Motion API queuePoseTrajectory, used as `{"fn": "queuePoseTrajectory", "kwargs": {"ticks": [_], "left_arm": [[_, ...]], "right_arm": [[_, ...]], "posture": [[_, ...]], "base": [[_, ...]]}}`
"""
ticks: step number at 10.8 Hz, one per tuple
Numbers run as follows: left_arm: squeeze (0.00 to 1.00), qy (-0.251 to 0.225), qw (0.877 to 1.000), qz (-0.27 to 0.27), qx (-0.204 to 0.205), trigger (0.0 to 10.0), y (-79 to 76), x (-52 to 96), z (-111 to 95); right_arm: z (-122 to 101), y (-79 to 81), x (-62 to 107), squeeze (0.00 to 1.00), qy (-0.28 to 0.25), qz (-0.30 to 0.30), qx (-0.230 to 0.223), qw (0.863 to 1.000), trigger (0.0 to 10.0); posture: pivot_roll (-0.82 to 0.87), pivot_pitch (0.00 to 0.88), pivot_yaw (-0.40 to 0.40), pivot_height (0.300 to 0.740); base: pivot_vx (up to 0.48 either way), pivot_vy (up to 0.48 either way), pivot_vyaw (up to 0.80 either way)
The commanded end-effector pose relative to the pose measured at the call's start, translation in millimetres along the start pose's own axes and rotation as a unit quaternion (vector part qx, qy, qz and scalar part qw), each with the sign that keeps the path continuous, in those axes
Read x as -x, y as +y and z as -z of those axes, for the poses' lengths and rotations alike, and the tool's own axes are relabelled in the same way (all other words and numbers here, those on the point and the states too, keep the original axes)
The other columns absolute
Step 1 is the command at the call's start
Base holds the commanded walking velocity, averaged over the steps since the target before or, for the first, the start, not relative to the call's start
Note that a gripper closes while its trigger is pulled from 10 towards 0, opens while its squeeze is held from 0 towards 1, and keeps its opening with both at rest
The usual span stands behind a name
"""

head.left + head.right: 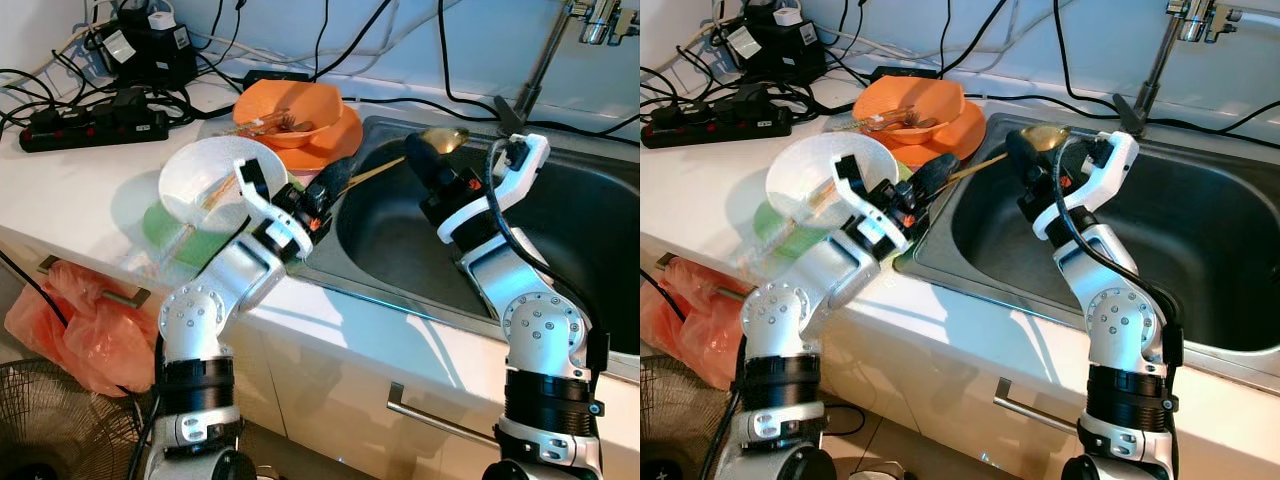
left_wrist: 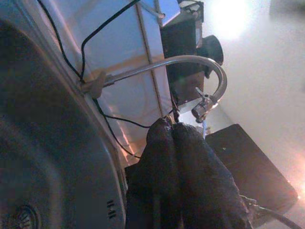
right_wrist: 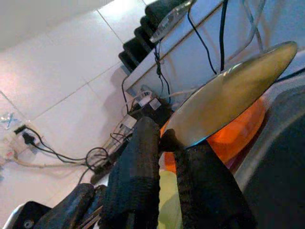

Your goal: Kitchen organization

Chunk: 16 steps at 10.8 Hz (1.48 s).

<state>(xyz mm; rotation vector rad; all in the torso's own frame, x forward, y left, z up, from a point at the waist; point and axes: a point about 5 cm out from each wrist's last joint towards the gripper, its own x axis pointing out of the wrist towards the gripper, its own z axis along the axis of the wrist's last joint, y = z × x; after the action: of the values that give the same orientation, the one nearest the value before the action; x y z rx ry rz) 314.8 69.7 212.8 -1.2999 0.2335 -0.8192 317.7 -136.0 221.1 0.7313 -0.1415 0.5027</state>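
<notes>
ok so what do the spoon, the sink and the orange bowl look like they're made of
Spoon: brass-toned polished metal, likely; its bowl mirrors light in the right wrist view. Sink: brushed stainless steel by its dull grey sheen. Orange bowl: probably plastic, with an even matte colour, though glazed ceramic can't be ruled out.

Left claw (image 2: 174,143) fingers pressed together — sink (image 2: 52,157), curved faucet (image 2: 190,67) beyond.

A steel sink (image 1: 600,215) sits in the white counter (image 1: 70,190), tap (image 1: 560,45) behind it. White tiled wall (image 1: 470,40) behind; cabinet handle (image 1: 440,420) below the sink.
</notes>
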Motion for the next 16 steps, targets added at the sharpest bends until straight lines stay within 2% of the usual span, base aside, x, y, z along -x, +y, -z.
{"fn": "queuePoseTrajectory", "kwargs": {"ticks": [1, 4, 5, 7, 10, 12, 16], "left_arm": [[0.0, 0.036, 0.998, 0.038, -0.045, 10.0, -26.3, -10.6, 7], [0.0, 0.042, 0.997, 0.034, -0.05, 10.0, -27.0, -11.2, 7], [1.0, 0.045, 0.997, 0.03, -0.059, 10.0, -27.3, -11.1, 7], [1.0, 0.06, 0.996, 0.028, -0.064, 10.0, -28.6, -12.6, 11], [1.0, 0.088, 0.993, 0.02, -0.07, 10.0, -21.6, -8.5, 21], [1.0, 0.088, 0.992, 0.006, -0.09, 10.0, -18.2, -8.3, 20], [1.0, 0.124, 0.984, -0.004, -0.127, 10.0, -14.5, -0.7, 26]], "right_arm": [[-3, -11.7, 1.0, 0.0, 0.0, 0.044, 0.019, 0.999, 0.0], [-3, -11.8, 1.0, 0.0, -0.005, 0.046, 0.018, 0.999, 0.0], [-3, -12.0, 1.3, 0.0, -0.008, 0.047, 0.017, 0.999, 0.0], [-4, -12.4, 1.2, 0.0, -0.011, 0.05, 0.019, 0.999, 0.0], [-5, -17.8, 1.4, 0.0, -0.018, 0.07, 0.029, 0.997, 0.0], [-6, -22.1, 2.3, 0.0, -0.022, 0.086, 0.035, 0.995, 0.0], [-9, -35.2, 3.8, 0.0, -0.029, 0.131, 0.055, 0.989, 0.0]], "posture": [[0.22, 0.018, 0.047, 0.74], [0.22, 0.018, 0.052, 0.74], [0.22, 0.02, 0.054, 0.74], [0.22, 0.02, 0.053, 0.74], [0.22, 0.022, 0.052, 0.74], [0.22, 0.023, 0.053, 0.74], [0.22, 0.028, 0.048, 0.74]], "base": [[0.0, 0.0, 0.0], [0.0, 0.0, 0.0], [0.0, 0.0, 0.0], [0.0, 0.0, 0.0], [0.0, 0.0, 0.0], [0.0, 0.0, 0.0], [0.0, 0.0, 0.0]]}}
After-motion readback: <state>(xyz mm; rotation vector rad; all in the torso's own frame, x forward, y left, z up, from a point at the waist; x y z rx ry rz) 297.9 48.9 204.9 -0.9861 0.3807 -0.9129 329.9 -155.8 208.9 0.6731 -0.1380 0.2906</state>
